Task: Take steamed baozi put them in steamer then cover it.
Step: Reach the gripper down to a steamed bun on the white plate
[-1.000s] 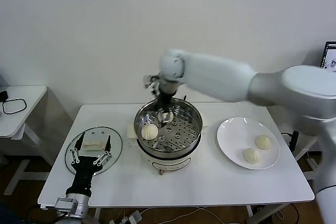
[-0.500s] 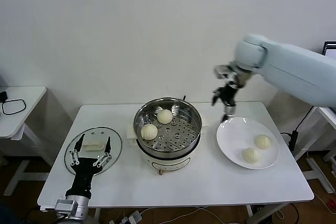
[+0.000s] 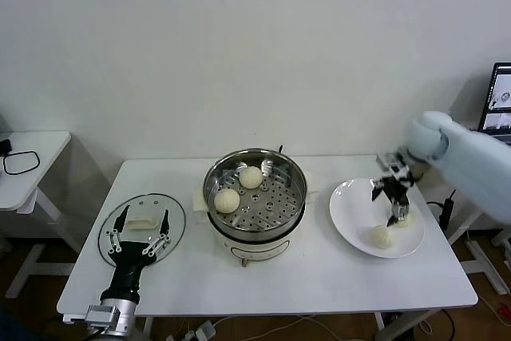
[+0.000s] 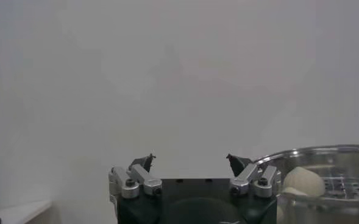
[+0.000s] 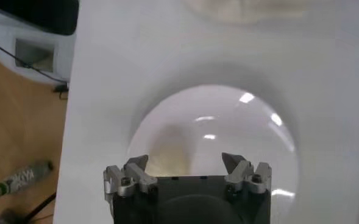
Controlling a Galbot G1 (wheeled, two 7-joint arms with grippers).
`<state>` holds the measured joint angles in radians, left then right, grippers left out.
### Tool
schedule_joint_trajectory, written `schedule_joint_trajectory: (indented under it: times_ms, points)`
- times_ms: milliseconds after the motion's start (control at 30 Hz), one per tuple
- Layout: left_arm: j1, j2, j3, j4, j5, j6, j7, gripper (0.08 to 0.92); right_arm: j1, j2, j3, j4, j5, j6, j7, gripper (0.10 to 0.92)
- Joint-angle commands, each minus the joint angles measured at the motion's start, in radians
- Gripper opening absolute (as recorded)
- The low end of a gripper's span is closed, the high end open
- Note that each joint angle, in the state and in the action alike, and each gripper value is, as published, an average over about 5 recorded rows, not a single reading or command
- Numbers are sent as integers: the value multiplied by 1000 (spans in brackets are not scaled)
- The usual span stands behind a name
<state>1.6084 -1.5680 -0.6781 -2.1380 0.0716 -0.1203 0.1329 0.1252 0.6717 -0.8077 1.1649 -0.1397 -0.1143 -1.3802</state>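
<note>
Over the white plate (image 3: 351,213) on the table's right side, the right gripper (image 3: 394,205) hangs with its fingers spread apart and nothing between them. One steamed baozi (image 3: 382,236) lies on the plate just below it and toward the robot; a second bun (image 3: 406,219) sits partly hidden behind the fingers. Two more buns (image 3: 227,200) rest on the perforated tray inside the steamer (image 3: 255,197) at the table's middle, well apart from that gripper. The cover (image 3: 142,226) lies flat on the table at the left, with the left gripper (image 3: 140,237) parked over it, fingers wide open. A side table (image 3: 32,157) stands farther left.
</note>
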Motion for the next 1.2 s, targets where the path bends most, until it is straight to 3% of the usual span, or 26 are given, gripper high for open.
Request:
schedule_joint_trajectory:
  times_ms: [33,1000,1200]
  points:
    - [-4,0,1,8,2,-1,-1,823,-202,20,180,-95,-138,32,52,823]
    - [-14,-1,33,30,20,-4,-6,823,-239,77,194,-130,-174,22,79,819]
    - [-17,-1,34,31,20,-3,-7,823,-240,82,195,-131,-174,22,79,735]
